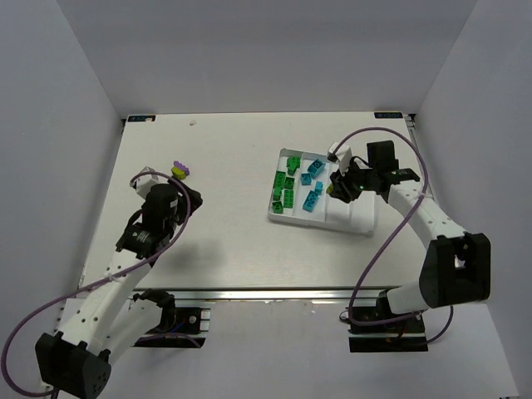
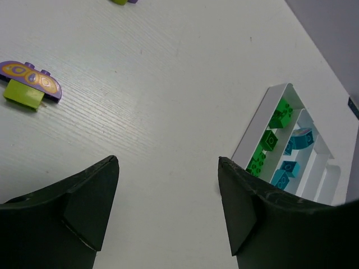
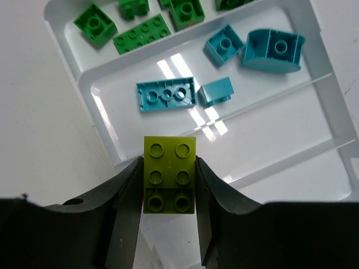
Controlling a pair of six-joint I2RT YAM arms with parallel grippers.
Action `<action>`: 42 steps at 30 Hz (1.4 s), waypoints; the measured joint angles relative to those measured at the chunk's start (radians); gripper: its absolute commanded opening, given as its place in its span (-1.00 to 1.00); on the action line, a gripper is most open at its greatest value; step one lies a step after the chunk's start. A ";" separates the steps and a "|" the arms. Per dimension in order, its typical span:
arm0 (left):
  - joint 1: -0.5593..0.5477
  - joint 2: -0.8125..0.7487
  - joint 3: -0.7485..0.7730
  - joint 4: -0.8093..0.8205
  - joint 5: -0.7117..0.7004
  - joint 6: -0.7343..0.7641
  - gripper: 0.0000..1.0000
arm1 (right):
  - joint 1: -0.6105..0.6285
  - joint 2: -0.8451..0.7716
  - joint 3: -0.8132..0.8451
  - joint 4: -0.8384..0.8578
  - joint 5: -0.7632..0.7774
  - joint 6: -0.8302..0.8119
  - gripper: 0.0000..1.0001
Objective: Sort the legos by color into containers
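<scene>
A lime brick is clamped in the right gripper above the white tray, whose two leftmost compartments are filled with green bricks and cyan bricks. The left gripper is held apart over the table, near a purple-and-lime piece.

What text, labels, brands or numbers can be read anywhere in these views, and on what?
No readable text in any view.
Purple piece: printed orange ovals, a pattern with no letters.
Dark tags at the far corners of the table: too small to read.
</scene>
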 measured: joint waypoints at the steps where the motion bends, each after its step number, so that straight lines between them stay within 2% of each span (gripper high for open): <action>1: 0.000 0.026 0.004 0.004 0.005 0.001 0.63 | -0.014 0.021 0.000 0.006 -0.003 0.000 -0.91; 7: 0.011 0.146 0.023 0.006 0.031 -0.002 0.65 | -0.037 0.217 0.049 0.016 -0.012 -0.001 -0.67; 12: 0.035 0.134 0.019 0.006 0.041 -0.017 0.65 | -0.038 0.336 0.109 0.030 -0.004 -0.010 -0.68; 19: 0.057 0.074 0.013 -0.006 0.034 -0.027 0.67 | -0.074 0.356 0.156 0.047 -0.001 -0.010 -0.65; 20: 0.060 0.070 0.010 -0.006 0.033 -0.028 0.69 | -0.084 0.356 0.161 0.055 0.002 -0.010 -0.60; 25: 0.112 0.089 0.002 -0.027 0.041 -0.026 0.70 | -0.111 0.370 0.166 0.066 0.018 -0.015 -0.04; 26: 0.134 0.103 0.002 -0.027 0.055 -0.023 0.70 | -0.114 0.376 0.166 0.067 0.021 -0.019 0.06; 27: 0.156 0.121 0.002 -0.027 0.064 -0.020 0.70 | -0.114 0.383 0.166 0.068 0.025 -0.021 0.27; 29: 0.209 0.155 0.002 -0.027 0.099 -0.011 0.70 | -0.114 0.395 0.166 0.069 0.030 -0.024 0.52; 30: 0.243 0.172 0.002 -0.026 0.120 -0.007 0.70 | -0.114 0.397 0.166 0.068 0.032 -0.024 0.57; 32: 0.301 0.203 0.002 -0.026 0.154 -0.003 0.71 | -0.114 0.398 0.168 0.068 0.031 -0.027 0.79; 38: 0.436 0.269 0.005 -0.019 0.226 0.000 0.67 | -0.116 0.354 0.179 0.059 0.003 -0.048 0.79; 42: 0.467 0.334 0.019 -0.014 0.251 0.008 0.65 | -0.116 0.264 0.178 0.063 -0.030 -0.049 0.79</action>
